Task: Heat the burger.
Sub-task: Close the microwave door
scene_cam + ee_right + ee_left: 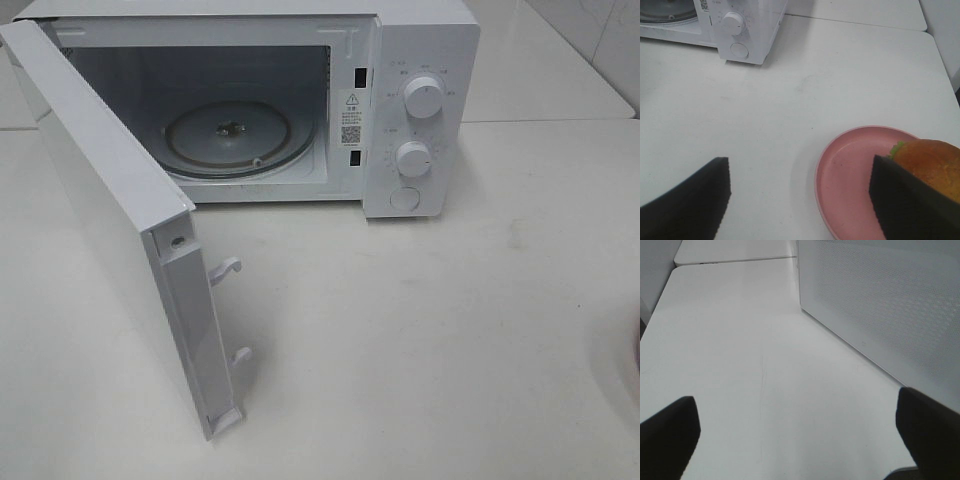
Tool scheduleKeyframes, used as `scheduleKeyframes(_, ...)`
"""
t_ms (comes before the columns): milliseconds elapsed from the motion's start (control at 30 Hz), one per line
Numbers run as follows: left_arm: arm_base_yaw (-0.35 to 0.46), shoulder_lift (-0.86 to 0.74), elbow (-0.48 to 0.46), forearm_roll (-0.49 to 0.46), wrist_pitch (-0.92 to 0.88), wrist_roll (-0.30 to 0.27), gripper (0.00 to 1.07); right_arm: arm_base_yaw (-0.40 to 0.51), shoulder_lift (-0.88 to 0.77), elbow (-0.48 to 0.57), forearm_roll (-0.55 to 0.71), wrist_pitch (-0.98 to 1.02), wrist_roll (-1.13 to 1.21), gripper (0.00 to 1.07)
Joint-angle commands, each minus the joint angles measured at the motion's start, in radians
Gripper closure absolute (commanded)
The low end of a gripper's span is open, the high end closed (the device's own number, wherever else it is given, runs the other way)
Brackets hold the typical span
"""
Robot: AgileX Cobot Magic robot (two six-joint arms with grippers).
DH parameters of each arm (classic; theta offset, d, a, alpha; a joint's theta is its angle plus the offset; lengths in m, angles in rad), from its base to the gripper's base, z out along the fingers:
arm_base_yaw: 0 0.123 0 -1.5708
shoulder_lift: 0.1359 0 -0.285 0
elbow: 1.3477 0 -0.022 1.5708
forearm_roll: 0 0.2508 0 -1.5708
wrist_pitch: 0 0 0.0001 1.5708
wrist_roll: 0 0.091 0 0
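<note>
- Exterior high: white microwave (pixel 420 110) sits on white table (pixel 420 330), door (pixel 110 230) swung wide open toward the camera, two latch hooks (pixel 226 268) on its free edge
- Glass turntable (pixel 228 135) lies bare inside the microwave cavity; two round dials (pixel 424 98) stacked on the panel beside the cavity, round button (pixel 404 198) under them
- No arm or burger visible in this view; faint pink sliver at the frame edge far from the microwave, too small to tell
- Left wrist: left gripper (pixel 797 430) with fingers (pixel 670 440) spread wide, nothing between them, over bare table (pixel 740 340) just beside the perforated microwave door (pixel 880 305)
- Right wrist: right gripper (pixel 800 200) jaws apart, holding nothing, one finger (pixel 910 205) overlapping the burger in view, contact unclear
- Burger (pixel 932 162) sits on pink plate (pixel 850 175), off-centre, on the table well apart from the microwave (pixel 740 25), on its control-panel side
</note>
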Motion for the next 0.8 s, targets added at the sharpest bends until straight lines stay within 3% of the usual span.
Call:
scheduleKeyframes(33, 0.000, -0.006, 0.002, -0.001, -0.015, 0.000, 0.07, -0.010, -0.030, 0.003, 0.003, -0.014, 0.003, 0.31)
scheduleKeyframes(367, 0.000, -0.006, 0.002, -0.001, -0.015, 0.000, 0.07, -0.010, -0.030, 0.003, 0.003, -0.014, 0.003, 0.31)
scheduleKeyframes(600, 0.000, -0.006, 0.002, -0.001, -0.015, 0.000, 0.07, -0.120, -0.030, 0.003, 0.003, -0.014, 0.003, 0.31)
scheduleKeyframes(800, 0.000, -0.006, 0.002, -0.001, -0.015, 0.000, 0.07, -0.136, -0.030, 0.003, 0.003, -0.014, 0.002, 0.31)
